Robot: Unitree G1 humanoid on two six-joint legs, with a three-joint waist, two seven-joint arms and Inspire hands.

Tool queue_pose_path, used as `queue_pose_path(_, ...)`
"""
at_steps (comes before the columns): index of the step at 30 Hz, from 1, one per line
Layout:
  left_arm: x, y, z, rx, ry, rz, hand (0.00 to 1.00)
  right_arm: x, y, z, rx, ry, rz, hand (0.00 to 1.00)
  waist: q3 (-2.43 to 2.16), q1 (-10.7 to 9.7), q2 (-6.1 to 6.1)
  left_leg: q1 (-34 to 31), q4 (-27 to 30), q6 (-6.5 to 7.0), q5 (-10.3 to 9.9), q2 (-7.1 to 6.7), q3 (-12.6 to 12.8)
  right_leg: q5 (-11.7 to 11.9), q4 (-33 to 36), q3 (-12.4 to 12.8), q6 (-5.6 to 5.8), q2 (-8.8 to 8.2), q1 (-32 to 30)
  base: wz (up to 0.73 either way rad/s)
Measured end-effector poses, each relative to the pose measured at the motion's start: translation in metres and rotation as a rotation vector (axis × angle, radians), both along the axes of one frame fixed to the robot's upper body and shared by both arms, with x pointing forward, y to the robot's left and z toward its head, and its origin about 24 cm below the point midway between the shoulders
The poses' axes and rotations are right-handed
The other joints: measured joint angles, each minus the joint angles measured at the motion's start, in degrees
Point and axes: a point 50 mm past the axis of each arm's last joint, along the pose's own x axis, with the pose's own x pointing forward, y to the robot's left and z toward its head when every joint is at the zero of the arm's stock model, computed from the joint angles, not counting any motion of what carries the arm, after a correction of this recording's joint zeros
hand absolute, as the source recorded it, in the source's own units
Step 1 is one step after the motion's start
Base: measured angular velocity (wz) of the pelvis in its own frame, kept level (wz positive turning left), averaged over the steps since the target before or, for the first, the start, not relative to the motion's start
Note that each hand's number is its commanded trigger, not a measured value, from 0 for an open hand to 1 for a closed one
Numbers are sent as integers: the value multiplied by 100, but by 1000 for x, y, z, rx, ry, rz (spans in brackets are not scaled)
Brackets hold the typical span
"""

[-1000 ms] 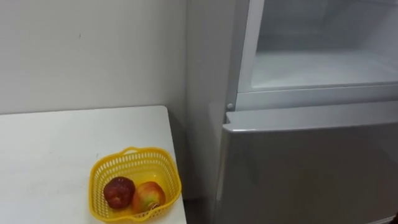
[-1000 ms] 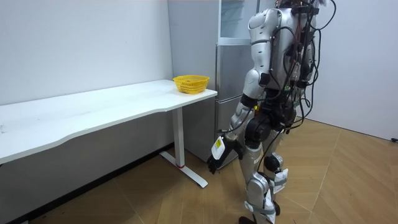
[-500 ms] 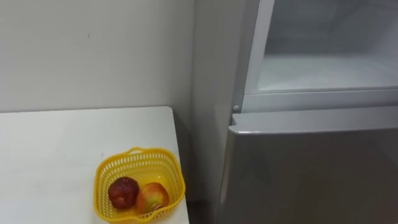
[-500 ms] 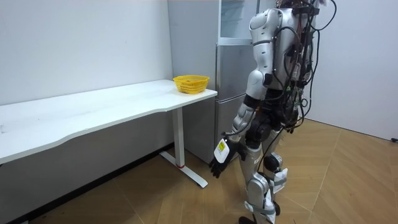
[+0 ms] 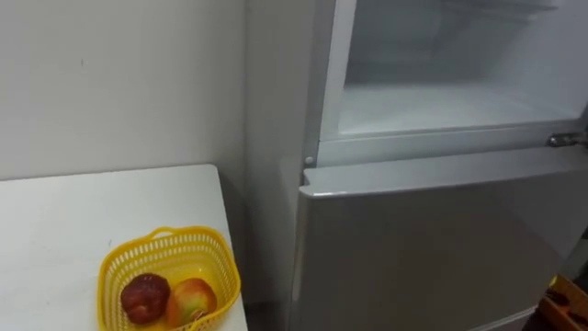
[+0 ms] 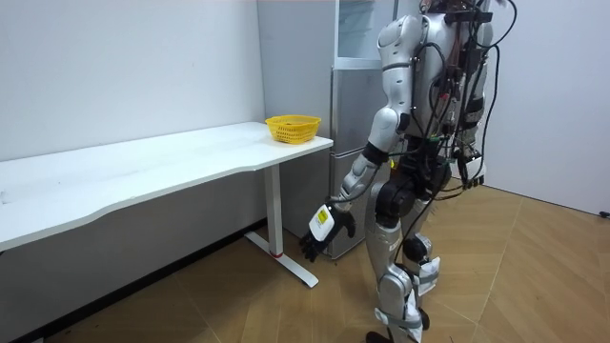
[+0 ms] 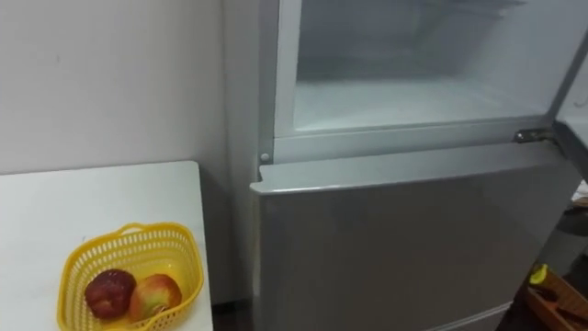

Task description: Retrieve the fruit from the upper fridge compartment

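I face the fridge [image 7: 404,241], its upper compartment [image 7: 413,99] open; left of it, a yellow basket [image 7: 90,255] holding two fruits [image 7: 109,292] on the table [image 7: 83,198].

Straight ahead, a fridge [image 5: 432,239], with the upper compartment [image 5: 450,101] open above the closed lower door [image 5: 441,257]. Left of the fridge and just beside it, a table [image 5: 55,211], set back against the wall [image 5: 110,83]. On the table corner nearest the fridge, a basket [image 5: 169,235]. In the basket, one fruit [image 5: 145,296] on the side away from the fridge, touching a second fruit [image 5: 191,299] on the side toward it. Before the fridge in the room view, the robot, standing.
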Motion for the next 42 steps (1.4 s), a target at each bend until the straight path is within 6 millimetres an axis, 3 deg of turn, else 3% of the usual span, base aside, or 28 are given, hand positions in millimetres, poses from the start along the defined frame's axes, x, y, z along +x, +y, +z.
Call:
queue_pose_path(5, 6, -2, 4, -3, -38, -31, 0, 41, -24, 46, -157, -124, -21, 0, -36, -121, 37, -130, 37, 0, 4, -6, -8, -19, 41, -41, 2, -18, -124, 3)
queue_pose_path(8, 8, -4, 4, -14, -40, -44, 0, 55, -31, 67, -221, -143, -11, 0, -12, -116, -2, -126, 33, -1, 4, -4, -11, -19, 30, -40, 2, -16, -114, 0)
queue_pose_path(14, 8, -6, 6, -13, -44, -77, 0, 72, -37, 112, -399, -166, 34, 0, 22, -107, -24, -128, 23, -1, 4, -7, 36, -22, 28, 47, 8, -4, -141, -6)
queue_pose_path(23, 2, -9, 4, -18, -15, -97, 0, 86, -41, 175, -643, -244, 52, 0, 12, -89, -52, -190, 23, -1, 4, -3, 73, -21, 23, 32, 7, 1, -207, 0)
queue_pose_path(27, 2, -8, 4, -17, -15, -97, 0, 89, -36, 190, -713, -252, 63, 0, 2, 34, -46, -175, 23, -1, 4, 0, 73, -19, 36, 37, 4, 3, -197, 0)
queue_pose_path(34, -1, -10, 2, -16, 1, -96, 0, 97, -27, 205, -847, -195, 115, 0, 4, 47, -54, -179, 27, -1, 4, 6, 65, -15, 50, -14, -1, -8, -195, 3)
queue_pose_path(42, -1, -13, 1, -25, -5, -111, 0, 96, -15, 244, -1071, -248, 102, 0, 5, 47, -53, -174, 32, -1, 4, 4, 65, -13, 36, -3, -5, -4, -205, 0)
